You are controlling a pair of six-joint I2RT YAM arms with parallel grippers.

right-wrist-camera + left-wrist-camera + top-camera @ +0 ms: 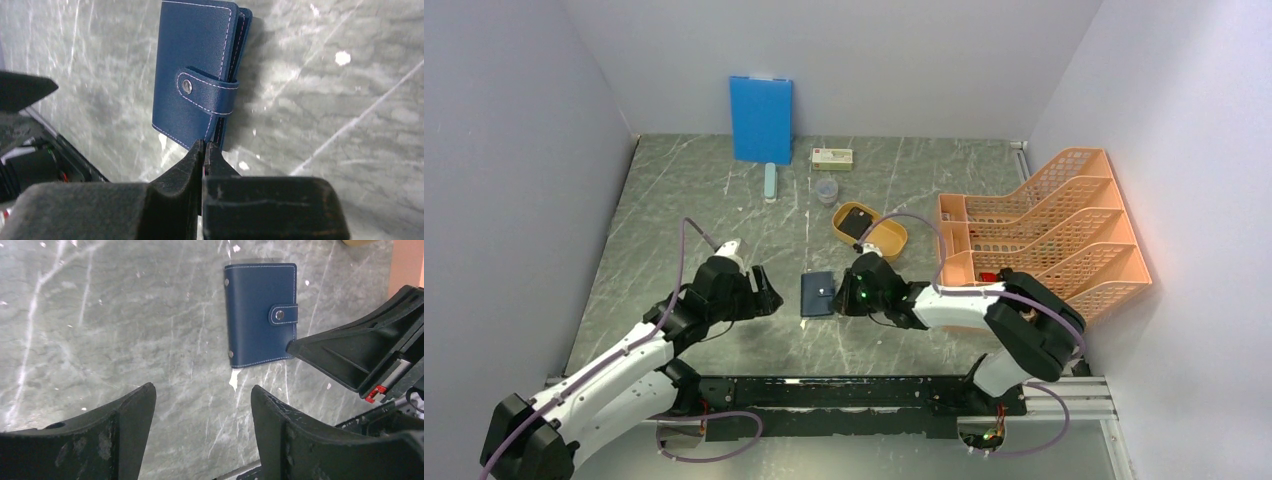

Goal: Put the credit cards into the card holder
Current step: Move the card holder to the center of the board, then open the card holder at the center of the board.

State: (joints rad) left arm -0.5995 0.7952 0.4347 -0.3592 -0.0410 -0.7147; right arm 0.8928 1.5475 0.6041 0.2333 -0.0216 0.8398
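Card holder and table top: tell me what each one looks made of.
The card holder is likely leather or imitation leather, matte navy, going by the pale stitching along its edges and the metal snap. The table top looks like grey-green marble or a marble-print surface, smooth, with pale veins and a slight sheen.

Your left gripper (pixel 200 395) hangs low, jaws spread wide. Your right gripper (pixel 204 147) is closed tight, no gap showing. Both reach inward, tips facing each other.
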